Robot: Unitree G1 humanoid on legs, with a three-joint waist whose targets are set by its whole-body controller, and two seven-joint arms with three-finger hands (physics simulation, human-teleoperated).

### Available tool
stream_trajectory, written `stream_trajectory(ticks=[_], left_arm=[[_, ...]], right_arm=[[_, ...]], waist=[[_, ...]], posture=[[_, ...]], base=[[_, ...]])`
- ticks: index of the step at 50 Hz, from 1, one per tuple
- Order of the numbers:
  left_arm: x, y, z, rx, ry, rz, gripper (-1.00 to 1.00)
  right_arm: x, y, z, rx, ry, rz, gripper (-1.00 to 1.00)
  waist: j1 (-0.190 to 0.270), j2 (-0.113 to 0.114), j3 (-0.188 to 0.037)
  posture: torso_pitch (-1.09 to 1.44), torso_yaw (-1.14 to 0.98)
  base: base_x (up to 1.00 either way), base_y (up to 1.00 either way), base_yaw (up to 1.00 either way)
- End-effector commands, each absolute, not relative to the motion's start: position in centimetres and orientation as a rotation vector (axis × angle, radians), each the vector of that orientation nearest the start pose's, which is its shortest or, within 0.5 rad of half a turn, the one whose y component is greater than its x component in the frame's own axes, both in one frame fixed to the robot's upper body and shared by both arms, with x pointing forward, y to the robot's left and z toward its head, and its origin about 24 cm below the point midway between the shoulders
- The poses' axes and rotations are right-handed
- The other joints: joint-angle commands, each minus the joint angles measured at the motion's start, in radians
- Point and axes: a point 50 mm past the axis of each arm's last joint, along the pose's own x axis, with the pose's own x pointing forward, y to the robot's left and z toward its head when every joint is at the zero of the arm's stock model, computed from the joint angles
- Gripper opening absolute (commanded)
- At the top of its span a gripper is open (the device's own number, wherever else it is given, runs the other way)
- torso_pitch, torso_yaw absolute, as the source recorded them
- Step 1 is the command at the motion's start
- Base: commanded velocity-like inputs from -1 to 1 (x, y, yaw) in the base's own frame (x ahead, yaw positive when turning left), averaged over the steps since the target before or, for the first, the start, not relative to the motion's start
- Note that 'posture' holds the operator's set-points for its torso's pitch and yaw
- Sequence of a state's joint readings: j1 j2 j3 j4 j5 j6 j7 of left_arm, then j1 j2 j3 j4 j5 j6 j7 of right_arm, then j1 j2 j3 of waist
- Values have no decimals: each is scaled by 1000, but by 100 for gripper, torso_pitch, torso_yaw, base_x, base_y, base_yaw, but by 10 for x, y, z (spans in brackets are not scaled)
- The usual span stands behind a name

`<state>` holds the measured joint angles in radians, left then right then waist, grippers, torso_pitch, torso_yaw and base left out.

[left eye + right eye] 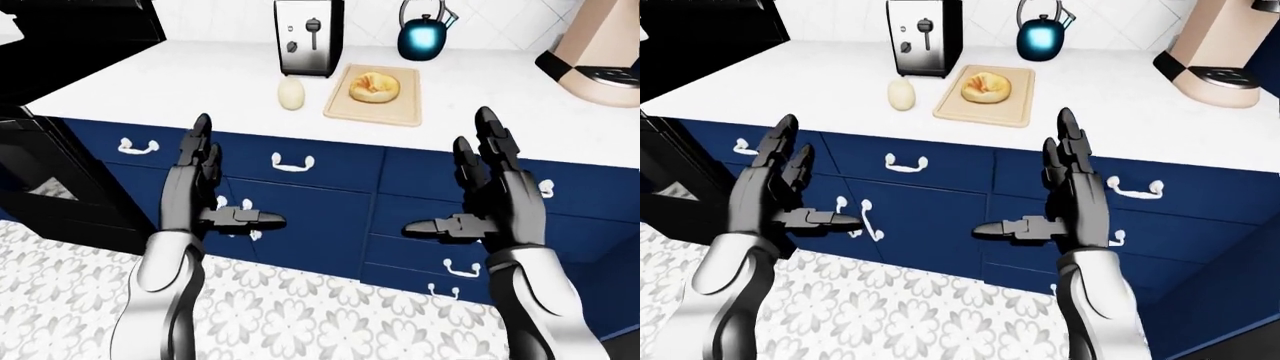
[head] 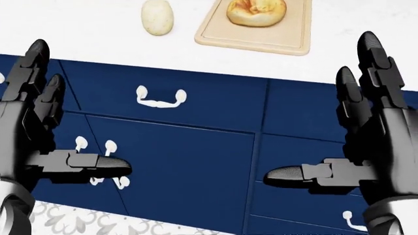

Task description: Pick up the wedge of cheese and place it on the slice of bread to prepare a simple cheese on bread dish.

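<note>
A pale yellowish rounded lump, the cheese (image 1: 291, 94), lies on the white counter (image 1: 170, 79) just left of a wooden cutting board (image 1: 385, 112). A golden-brown piece of bread (image 1: 374, 86) lies on that board. Both also show at the top of the head view, the cheese (image 2: 157, 17) and the bread (image 2: 256, 11). My left hand (image 1: 235, 180) and right hand (image 1: 450, 180) are raised before the blue cabinets, below the counter's edge, palms facing each other. Both are open and empty, well short of the cheese.
A steel toaster (image 1: 309, 36) stands above the cheese, with a blue kettle (image 1: 423, 37) to its right and a beige coffee machine (image 1: 600, 52) at the far right. A black oven (image 1: 60, 172) is at the left. Blue drawers with white handles (image 1: 292, 161) and patterned floor (image 1: 300, 315) lie below.
</note>
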<state>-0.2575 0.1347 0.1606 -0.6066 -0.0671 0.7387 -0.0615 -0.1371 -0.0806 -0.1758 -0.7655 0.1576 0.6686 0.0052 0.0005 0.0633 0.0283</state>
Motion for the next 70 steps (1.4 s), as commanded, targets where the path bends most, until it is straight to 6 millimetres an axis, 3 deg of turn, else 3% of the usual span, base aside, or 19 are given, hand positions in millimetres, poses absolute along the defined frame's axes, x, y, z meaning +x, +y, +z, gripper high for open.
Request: stream_trajectory(ticks=[1,10,14,15,22,26,31,37,38,40,46,50,51,52,54,58,62,63,70], left_arm=[[259,177,184,69,-172,8,100],[258,180,185,69,-179,14,100],[257,181,185,69,-178,16,100],[257,181,186,69,-179,16,100],[255,183,193,73,-190,21,100],[254,185,197,75,-198,25,100],[253,185,198,77,-201,27,100],[254,186,198,77,-202,28,100],[254,186,197,76,-201,28,100],[254,186,197,77,-201,28,100],[252,187,199,77,-204,30,100],[251,189,201,76,-210,35,100],[250,189,202,77,-211,35,100],[249,190,203,77,-214,37,100],[245,193,207,74,-224,45,100],[243,196,210,73,-233,56,100],[242,197,211,74,-236,57,100],[242,198,211,73,-237,59,100],[239,197,216,75,-243,55,100]], right_arm=[[229,-172,189,27,-286,-1,100],[227,-169,191,21,-288,16,100],[228,-169,190,18,-288,21,100],[227,-169,190,19,-290,21,100],[228,-166,191,-6,-282,20,100],[228,-164,192,-9,-281,25,100],[227,-164,190,-9,-282,29,100],[227,-163,189,-5,-283,31,100],[227,-164,189,-6,-283,30,100],[226,-164,189,-5,-284,27,100],[225,-165,191,-5,-291,25,100],[225,-164,192,-4,-298,29,100],[224,-164,193,-3,-301,30,100],[222,-164,198,-4,-314,28,100],[219,-165,202,-5,-332,29,100],[219,-164,204,-4,-343,34,100],[217,-163,207,-5,-352,32,100],[217,-164,207,-6,-354,31,100],[216,-164,211,-4,-355,28,100]], waist=[[-2,5,-27],[9,-53,-28],[4,-142,-42],[1,-94,-35],[-11,-79,-9],[-22,-22,-34],[3,-38,-10],[12,-158,-7],[6,-114,15],[6,-125,8],[-8,-66,8],[-13,36,-25],[0,-5,3],[-12,20,29],[-13,11,1],[-6,-32,28],[10,-116,-11],[11,-79,5],[2,-58,-23]], posture=[[0,0],[0,0],[0,0],[0,0],[0,0],[0,0],[0,0],[0,0],[0,0],[0,0],[0,0],[0,0],[0,0],[0,0],[0,0],[0,0],[0,0],[0,0],[0,0]], base=[[0,0,-20],[0,0,-16],[0,0,-15],[0,0,-12],[0,0,-4],[3,0,0],[19,0,0],[40,0,0],[45,0,0],[44,0,0],[45,0,0],[41,0,0],[34,0,0],[2,0,0],[0,0,0],[0,0,0],[0,0,0],[0,0,0],[0,0,0]])
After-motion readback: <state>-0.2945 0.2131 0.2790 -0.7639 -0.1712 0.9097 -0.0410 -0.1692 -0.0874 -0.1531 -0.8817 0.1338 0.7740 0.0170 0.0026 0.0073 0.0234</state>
